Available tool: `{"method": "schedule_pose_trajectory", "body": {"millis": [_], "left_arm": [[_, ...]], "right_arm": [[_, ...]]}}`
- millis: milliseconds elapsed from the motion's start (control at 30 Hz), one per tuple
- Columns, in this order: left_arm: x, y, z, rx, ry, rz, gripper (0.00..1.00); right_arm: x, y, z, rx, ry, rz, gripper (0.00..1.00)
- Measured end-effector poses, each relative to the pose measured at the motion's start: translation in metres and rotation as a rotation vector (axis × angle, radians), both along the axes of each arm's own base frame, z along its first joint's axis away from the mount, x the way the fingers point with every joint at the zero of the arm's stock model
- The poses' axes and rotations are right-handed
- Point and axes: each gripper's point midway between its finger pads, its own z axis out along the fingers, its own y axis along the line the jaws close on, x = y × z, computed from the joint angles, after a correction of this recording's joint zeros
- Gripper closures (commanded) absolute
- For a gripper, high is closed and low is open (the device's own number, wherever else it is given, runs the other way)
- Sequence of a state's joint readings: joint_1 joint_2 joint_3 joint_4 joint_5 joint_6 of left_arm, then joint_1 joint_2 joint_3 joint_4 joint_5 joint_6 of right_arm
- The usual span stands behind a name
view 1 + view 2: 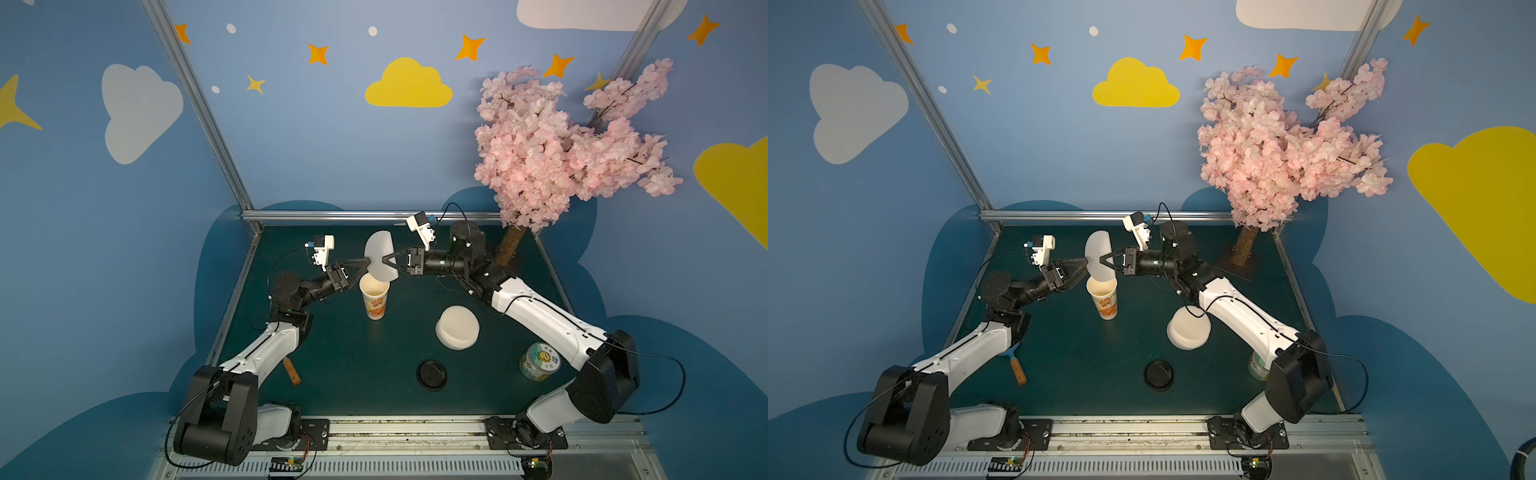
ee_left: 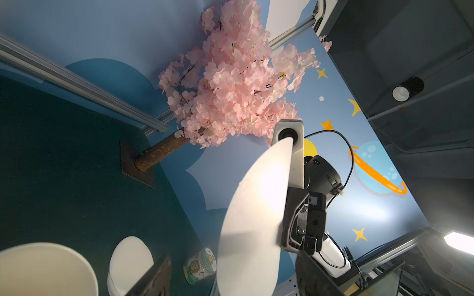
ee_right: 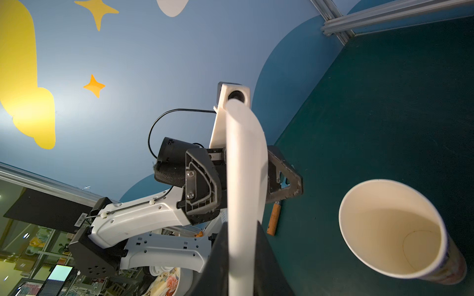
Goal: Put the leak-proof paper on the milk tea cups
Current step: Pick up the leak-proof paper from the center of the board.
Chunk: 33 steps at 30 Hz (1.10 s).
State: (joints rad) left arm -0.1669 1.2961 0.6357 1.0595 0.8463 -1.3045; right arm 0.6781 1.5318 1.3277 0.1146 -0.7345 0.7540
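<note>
The leak-proof paper (image 1: 380, 255) (image 1: 1098, 255) is a thin round whitish sheet, held on edge in the air just above the milk tea cup (image 1: 375, 297) (image 1: 1104, 297). That cup is tall and white with orange print, and stands upright with its mouth open (image 3: 392, 230). My right gripper (image 1: 384, 259) (image 3: 241, 228) is shut on the sheet's right rim. From the left, my left gripper (image 1: 368, 264) (image 2: 232, 258) is open, one finger on each side of the sheet (image 2: 256, 217) with gaps showing.
A stack of white round sheets (image 1: 457, 328) lies right of the cup. A black lid (image 1: 431, 375) is nearer the front, and a green-and-white can (image 1: 539, 361) sits by the right arm. A wooden-handled tool (image 1: 291, 371) lies under the left arm. A pink blossom tree (image 1: 561, 145) stands back right.
</note>
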Motion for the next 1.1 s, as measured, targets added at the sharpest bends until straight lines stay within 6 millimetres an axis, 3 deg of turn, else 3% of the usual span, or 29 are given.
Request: {"method": "schedule_pose_trajectory", "body": {"millis": [100, 233, 467, 533, 600, 867, 1000, 1100], "left_arm": [[-0.001, -0.001, 0.006, -0.018, -0.016, -0.007, 0.36], [-0.004, -0.006, 0.011, -0.043, -0.028, -0.032, 0.61], [-0.006, -0.01, 0.012, -0.053, -0.034, -0.049, 0.8], [-0.006, -0.01, 0.013, -0.051, -0.037, -0.047, 0.83], [-0.006, -0.01, 0.012, -0.043, -0.033, -0.041, 0.95], [-0.016, -0.004, 0.009, 0.105, -0.02, 0.037, 0.97], [-0.018, 0.0, 0.012, 0.178, -0.021, 0.075, 0.97], [-0.012, 0.0, 0.0, 0.212, 0.028, 0.081, 0.97]], "right_arm": [[-0.001, 0.0, 0.001, 0.005, 0.002, 0.005, 0.83], [-0.002, 0.0, 0.002, 0.008, 0.0, 0.009, 0.83], [0.001, -0.001, -0.001, -0.003, -0.004, 0.001, 0.82], [0.003, -0.003, -0.003, -0.012, -0.003, -0.009, 0.78], [0.007, -0.005, -0.007, -0.026, -0.004, -0.027, 0.68], [0.026, -0.018, -0.034, -0.092, 0.023, -0.082, 0.21], [0.04, -0.033, -0.059, -0.142, 0.06, -0.141, 0.17], [0.049, -0.045, -0.079, -0.198, 0.084, -0.194, 0.17]]}}
